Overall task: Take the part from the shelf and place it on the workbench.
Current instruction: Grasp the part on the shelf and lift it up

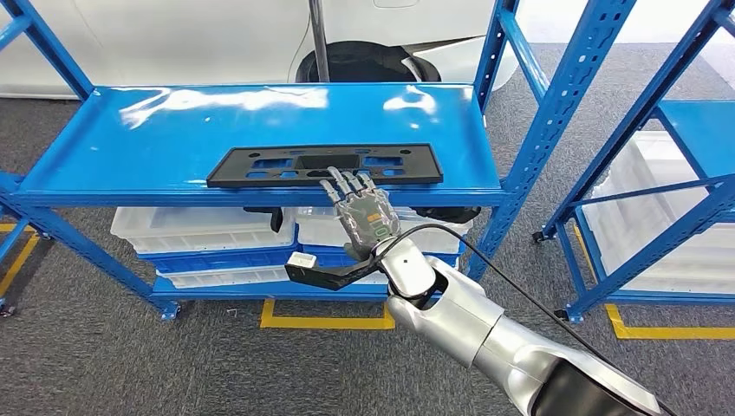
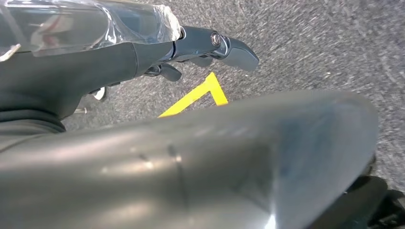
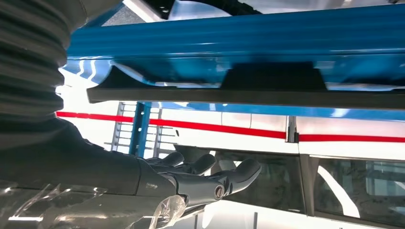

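Note:
A flat black plastic part [image 1: 322,165] with several cut-outs lies along the front edge of the top blue shelf [image 1: 173,130]. My right hand [image 1: 364,212] reaches up from below, palm down, with its fingers stretched over the part's front edge near the middle. In the right wrist view the part [image 3: 239,98] is seen edge-on on the shelf, and the right hand [image 3: 200,179] hangs a short way off it with fingers spread, holding nothing. My left hand [image 2: 200,45] hangs over the grey carpet with nothing in it.
White bins [image 1: 204,230] fill the lower shelf under the part. Blue uprights [image 1: 537,147] frame the rack, and a second blue rack with white bins [image 1: 659,208] stands at the right. Yellow floor tape [image 1: 325,321] marks the carpet. A white car and its tyre [image 1: 364,62] stand behind.

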{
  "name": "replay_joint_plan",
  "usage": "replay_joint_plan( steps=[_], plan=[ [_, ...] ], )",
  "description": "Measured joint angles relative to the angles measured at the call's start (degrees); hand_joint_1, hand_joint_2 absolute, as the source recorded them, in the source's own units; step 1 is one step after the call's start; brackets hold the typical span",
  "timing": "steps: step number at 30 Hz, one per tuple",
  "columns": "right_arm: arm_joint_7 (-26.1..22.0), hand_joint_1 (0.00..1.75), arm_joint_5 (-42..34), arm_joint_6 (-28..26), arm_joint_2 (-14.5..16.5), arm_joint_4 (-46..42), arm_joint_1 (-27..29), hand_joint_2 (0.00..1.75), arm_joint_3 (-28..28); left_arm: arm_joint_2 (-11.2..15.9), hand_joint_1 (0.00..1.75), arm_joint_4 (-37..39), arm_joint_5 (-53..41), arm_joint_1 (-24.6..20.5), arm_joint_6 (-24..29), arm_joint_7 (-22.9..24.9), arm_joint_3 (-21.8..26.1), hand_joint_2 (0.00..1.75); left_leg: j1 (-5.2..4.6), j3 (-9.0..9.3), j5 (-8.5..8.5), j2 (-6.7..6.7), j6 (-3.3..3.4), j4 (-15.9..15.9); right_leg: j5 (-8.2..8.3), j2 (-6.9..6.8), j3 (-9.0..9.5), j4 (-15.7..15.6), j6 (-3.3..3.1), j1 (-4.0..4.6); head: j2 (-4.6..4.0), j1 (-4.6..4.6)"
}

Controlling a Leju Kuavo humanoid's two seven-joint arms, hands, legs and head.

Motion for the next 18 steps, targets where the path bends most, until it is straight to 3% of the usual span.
replay_joint_plan(
  steps=[2,3,5,6,7,8,9,10,12,13,16,18],
  plan=[
    [0.0,0.0,0.01,-0.01,-0.01,0.0,-0.08,1.75,-0.01,0.02,0.0,0.01,-0.01,-0.02,-0.01,0.0,0.0,0.0,0.25,0.73,-0.32,-0.05,0.64,-0.23,-0.95,-0.14,-0.68,2.19,0.54,-0.06,0.0,0.04],
    [0.0,0.0,0.02,-0.01,-0.02,0.0,-0.13,1.75,-0.01,0.03,0.0,0.02,-0.01,-0.05,-0.01,0.0,0.0,0.0,0.35,1.15,-0.49,-0.07,0.92,-0.31,-2.16,-0.22,-1.95,4.81,0.81,-0.12,0.0,0.08],
    [0.0,0.0,0.03,-0.01,-0.04,0.01,-0.01,1.75,0.0,0.03,0.0,0.04,-0.01,-0.08,0.0,0.0,0.0,0.0,0.33,1.74,-1.02,-0.09,1.33,-0.31,-5.17,-0.29,-6.31,12.46,1.2,-0.18,0.0,0.14],
    [0.0,0.0,0.03,0.0,-0.07,0.01,0.15,1.75,0.01,0.03,0.0,0.04,-0.01,-0.02,0.0,0.0,0.0,0.0,0.32,2.09,-1.35,-0.1,1.39,-0.31,-6.06,-0.3,-8.54,15.64,1.31,-0.2,0.0,0.15],
    [0.0,0.0,0.03,0.0,-0.11,0.02,0.31,1.75,0.01,0.02,0.0,0.04,-0.01,0.07,-0.01,0.0,-0.01,0.0,0.32,2.51,-1.72,-0.14,1.38,-0.3,-5.92,-0.31,-10.03,17.08,1.36,-0.22,0.0,0.16],
    [0.0,0.0,0.03,0.0,-0.14,0.02,0.39,1.75,0.01,0.02,0.0,0.04,-0.01,0.15,-0.01,0.0,-0.01,0.0,0.32,3.05,-2.14,-0.18,1.31,-0.3,-4.49,-0.34,-10.42,16.25,1.37,-0.25,0.0,0.17],
    [0.0,0.0,0.03,0.0,-0.16,0.02,0.41,1.75,0.01,0.02,0.0,0.04,-0.01,0.21,-0.01,0.0,-0.01,0.0,0.33,3.69,-2.6,-0.22,1.18,-0.3,-1.92,-0.38,-9.67,13.14,1.33,-0.28,0.0,0.17],
    [0.0,0.0,0.03,0.0,-0.17,0.02,0.38,1.75,0.01,0.02,0.0,0.04,-0.01,0.22,-0.01,0.0,-0.01,0.0,0.34,4.32,-3.09,-0.25,1.0,-0.31,1.1,-0.44,-8.26,8.77,1.24,-0.31,0.0,0.17],
    [0.0,0.0,-0.04,-0.01,-0.19,0.03,0.29,1.75,0.01,0.02,0.0,0.04,-0.01,0.11,-0.01,0.0,0.0,0.0,0.21,5.15,-3.96,-0.27,0.45,-0.27,3.9,-0.58,-5.75,1.95,0.81,-0.15,0.0,0.16],
    [0.0,0.0,-0.09,-0.01,-0.18,0.03,0.27,1.75,0.01,0.02,0.0,0.04,-0.01,0.06,-0.01,0.0,-0.01,0.0,0.14,5.35,-4.27,-0.26,0.1,-0.22,4.06,-0.62,-5.26,0.5,0.42,-0.03,-0.01,0.17],
    [0.02,0.0,-0.16,0.0,-0.14,0.02,0.2,1.75,0.01,0.03,0.0,0.05,-0.02,-0.02,-0.01,0.0,-0.02,0.0,0.06,5.44,-4.73,-0.17,-0.73,0.51,3.71,-0.57,-4.68,0.03,-0.84,-0.06,-0.01,0.22],
    [0.03,0.0,-0.15,0.0,-0.05,0.01,0.04,1.75,0.01,0.04,0.0,0.06,-0.02,-0.14,0.01,0.0,-0.02,0.0,0.21,3.3,-5.71,-0.1,-1.24,4.49,3.41,-0.53,-4.03,-0.09,-1.48,-0.33,0.0,0.09]
  ],
)
